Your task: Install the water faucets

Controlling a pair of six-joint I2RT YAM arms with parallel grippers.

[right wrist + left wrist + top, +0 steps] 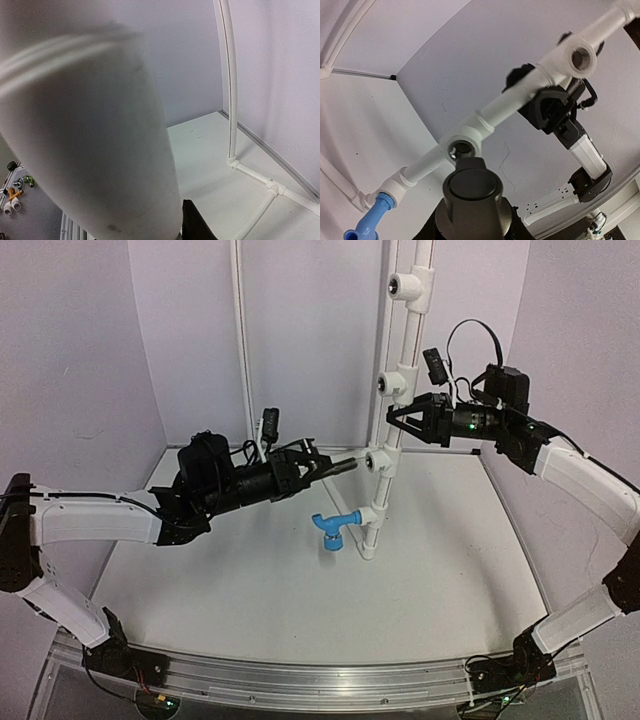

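A white upright pipe (387,420) carries several tee fittings. The bright blue faucet (333,528) sits in the lowest tee, spout down; it also shows in the left wrist view (370,225). My left gripper (322,465) is shut on the black faucet (343,467) and holds it level, its tip at the open socket of the second-lowest tee (379,460). In the left wrist view the black faucet (472,187) fills the foreground, its end right at that socket (461,148). My right gripper (398,420) is shut on the pipe just above that tee; the pipe (85,140) fills its view.
Two more tees (395,380) with open sockets sit higher on the pipe. A second thin white pipe (240,330) runs up the back wall and along the floor (232,100). White walls close in the table on three sides.
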